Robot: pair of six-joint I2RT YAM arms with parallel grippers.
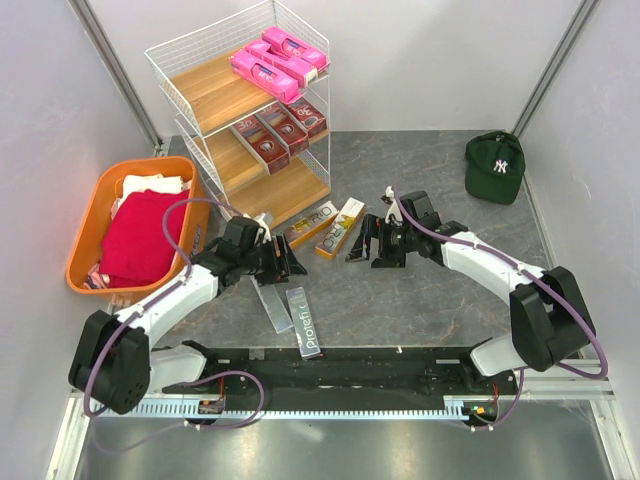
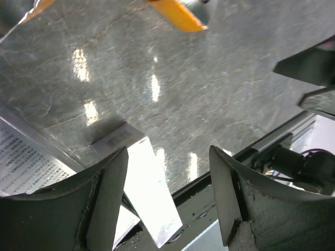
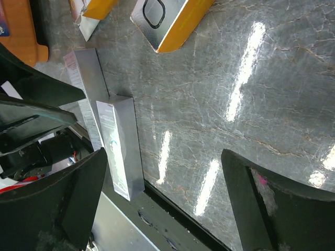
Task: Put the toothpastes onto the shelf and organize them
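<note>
Grey stone tabletop (image 1: 430,290): four toothpastes (image 1: 305,322) lying unshelved; left gripper (image 1: 295,265), right gripper (image 1: 360,250) held wide, empty, apparently readied for pickup.

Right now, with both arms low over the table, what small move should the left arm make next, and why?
Probably shift the left arm's jaws sideways to centre them over the silver-grey cardboard box just below, before lowering. They stand open and empty, the box sits off toward one finger, and the white wire shelf with wooden boards shows bare board.
</note>
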